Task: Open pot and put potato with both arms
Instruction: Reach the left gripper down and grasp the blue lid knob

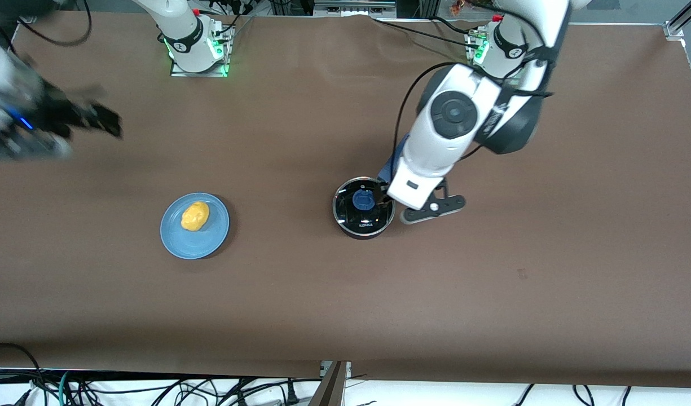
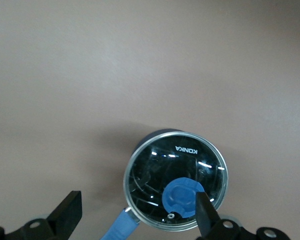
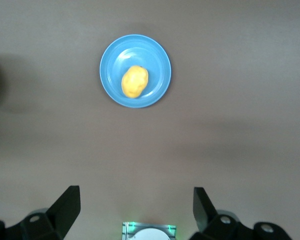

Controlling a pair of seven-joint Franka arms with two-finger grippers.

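Note:
The black pot (image 1: 363, 217) stands mid-table with its glass lid (image 1: 353, 210) on and the blue knob (image 1: 363, 199) on top. Its blue handle (image 1: 391, 162) runs under the left arm. My left gripper (image 1: 387, 195) hangs open well above the pot and off to one side. In the left wrist view the gripper (image 2: 137, 216) straddles the lid (image 2: 160, 175) and handle (image 2: 121, 229), with one finger (image 2: 206, 212) beside the knob (image 2: 182, 197). The potato (image 1: 194, 216) lies on a blue plate (image 1: 179, 239). My right gripper (image 1: 104, 119) is open and empty, high over the table at the right arm's end. The right wrist view shows the potato (image 3: 135, 81), the plate (image 3: 110, 60) and the gripper (image 3: 135, 205).
The brown table cover (image 1: 492, 282) is bare around the pot and plate. The arm bases (image 1: 196, 48) stand at the table's edge farthest from the front camera. Cables hang below the near edge.

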